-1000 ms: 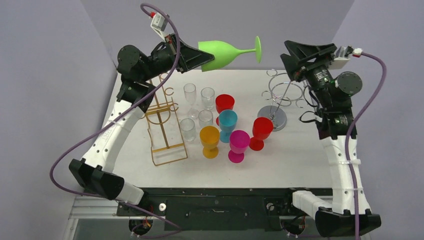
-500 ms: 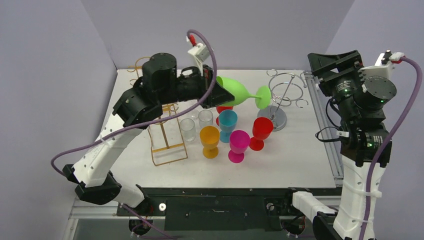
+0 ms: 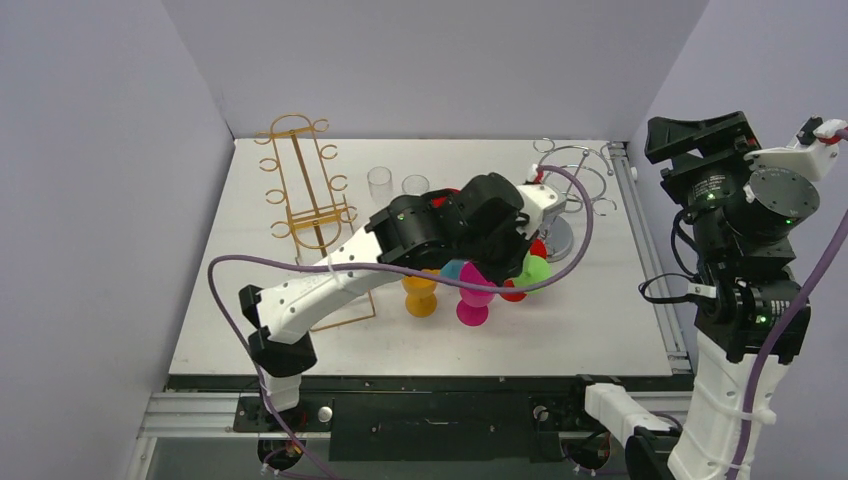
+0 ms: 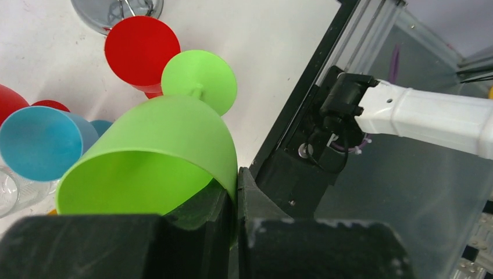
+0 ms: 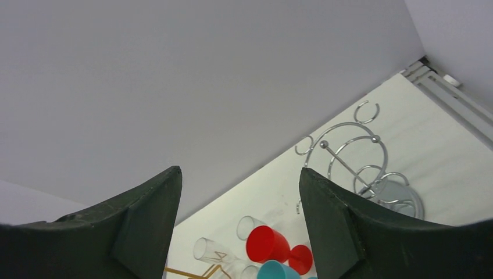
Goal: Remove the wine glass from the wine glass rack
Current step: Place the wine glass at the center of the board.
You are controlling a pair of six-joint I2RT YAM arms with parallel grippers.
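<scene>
1. Looking down the left wrist camera, I see the left gripper (image 4: 236, 180) pinched narrow on the rim of the green wine glass (image 4: 157, 145); one finger sits inside the bowl and one outside, both half lost against the dark housing.
2. The glass is tilted, its mouth toward the hand and its foot pointing away; the bowl hides nearly all of the stem; it hangs on neither rack.
3. Just past the foot stands a red glass (image 4: 142, 52); a blue glass (image 4: 40, 142) sits beside the bowl; I cannot tell whether the foot touches the red one.
4. From above, the left wrist covers its own fingers and the bowl; only the green foot peeks out, near a magenta glass (image 3: 477, 285).
5. The silver wire rack (image 3: 572, 185) stands just beyond the hand, partly crossed by the arm and cable; the gold rack (image 3: 305, 190) is well apart.
6. The right gripper (image 5: 239, 174) is spread wide and empty, raised well away from the glass; its fingers are in view from above.
</scene>
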